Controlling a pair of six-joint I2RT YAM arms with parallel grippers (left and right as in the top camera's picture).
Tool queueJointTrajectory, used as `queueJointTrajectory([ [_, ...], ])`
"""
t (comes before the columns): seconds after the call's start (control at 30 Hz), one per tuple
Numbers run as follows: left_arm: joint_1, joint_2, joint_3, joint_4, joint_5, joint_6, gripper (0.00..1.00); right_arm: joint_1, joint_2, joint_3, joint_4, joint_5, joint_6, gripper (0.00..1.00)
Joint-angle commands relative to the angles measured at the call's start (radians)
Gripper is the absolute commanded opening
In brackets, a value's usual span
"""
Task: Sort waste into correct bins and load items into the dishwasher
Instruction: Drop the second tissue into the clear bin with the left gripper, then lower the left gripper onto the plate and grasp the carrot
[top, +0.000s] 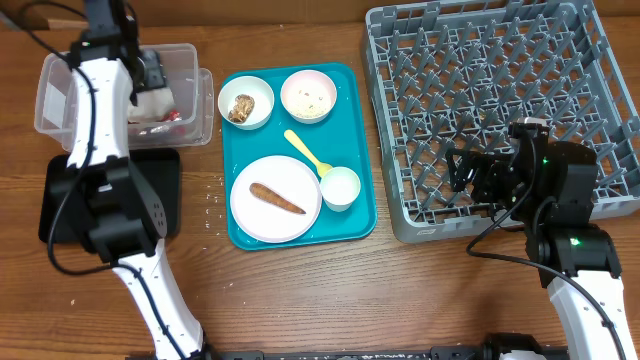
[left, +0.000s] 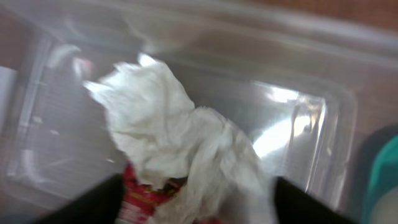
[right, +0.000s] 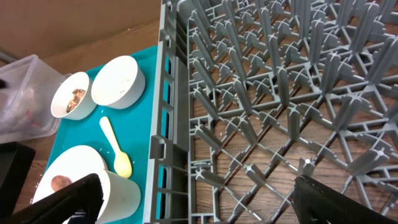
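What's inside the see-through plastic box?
A crumpled white napkin lies in the clear tub, with a red wrapper poking out at its lower edge. The napkin covers most of the wrapper, so anything else underneath can't be seen.

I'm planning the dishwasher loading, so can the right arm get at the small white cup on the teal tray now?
Probably yes. The small white cup stands uncovered at the teal tray's right edge, just beyond the dish rack's wall, and the right hand is open and empty.

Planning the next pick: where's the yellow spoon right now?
Overhead view: yellow spoon lies on the teal tray, between the pink bowl and the white cup, beside the plate.
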Motion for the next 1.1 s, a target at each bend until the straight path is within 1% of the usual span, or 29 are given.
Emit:
queueJointTrajectory([
  [0.0, -0.013, -0.014, 0.016, 0.003, 0.019, -0.014, 1.00, 0.000, -0.002, 0.023, 0.008, -0.002, -0.001, 1.00],
  [0.1, -0.016, -0.054, 0.095, -0.044, 0.063, -0.014, 1.00, 0.000, -0.002, 0.023, 0.008, -0.002, -0.001, 1.00],
  [0.27, -0.037, -0.173, 0.335, -0.235, 0.178, -0.027, 1.00, 0.000, -0.002, 0.023, 0.006, -0.002, -0.001, 1.00],
  [0.3, -0.050, -0.211, 0.383, -0.300, 0.184, -0.054, 1.00, 0.000, -0.002, 0.023, 0.004, -0.002, -0.001, 1.00],
  [0.33, -0.056, -0.227, 0.399, -0.332, 0.185, -0.066, 1.00, 0.000, -0.002, 0.023, 0.003, -0.002, 0.000, 1.00],
  [0.37, -0.113, -0.331, 0.436, -0.539, 0.175, -0.149, 0.97, 0.000, -0.002, 0.023, 0.001, -0.002, -0.001, 1.00],
  [0.4, -0.135, -0.354, 0.436, -0.603, 0.170, -0.185, 0.97, 0.000, -0.002, 0.023, 0.002, -0.002, 0.000, 1.00],
  [0.53, -0.228, -0.385, 0.435, -0.783, 0.170, -0.254, 0.97, 0.000, -0.002, 0.023, 0.008, -0.002, -0.001, 1.00],
  [0.57, -0.257, -0.385, 0.429, -0.801, 0.171, -0.258, 0.95, 0.000, -0.002, 0.023, 0.008, -0.002, -0.001, 1.00],
  [0.63, -0.324, -0.391, 0.364, -0.800, 0.179, -0.265, 0.96, 0.000, -0.002, 0.023, 0.008, -0.002, 0.000, 1.00],
  [0.7, -0.401, -0.390, 0.275, -0.791, 0.137, -0.313, 0.96, 0.000, -0.002, 0.023, 0.004, -0.002, 0.000, 1.00],
  [0.77, -0.462, -0.390, 0.164, -0.752, 0.109, -0.373, 0.94, 0.000, -0.002, 0.023, -0.004, -0.002, 0.000, 1.00],
  [0.87, -0.533, -0.390, -0.026, -0.633, 0.111, -0.440, 0.87, 0.000, -0.002, 0.023, -0.016, -0.002, -0.001, 1.00],
  [0.93, -0.560, -0.390, -0.142, -0.548, 0.122, -0.489, 0.80, 0.000, -0.002, 0.023, -0.020, -0.002, -0.001, 1.00],
  [0.97, -0.570, -0.390, -0.201, -0.504, 0.129, -0.521, 0.78, 0.000, -0.002, 0.023, -0.021, -0.002, -0.001, 1.00],
  [1.03, -0.583, -0.390, -0.337, -0.398, 0.126, -0.628, 0.73, 0.000, -0.002, 0.023, -0.021, -0.002, -0.001, 1.00],
  [1.07, -0.583, -0.390, -0.383, -0.363, 0.124, -0.675, 0.73, 0.000, -0.002, 0.023, -0.021, -0.001, -0.001, 1.00],
])
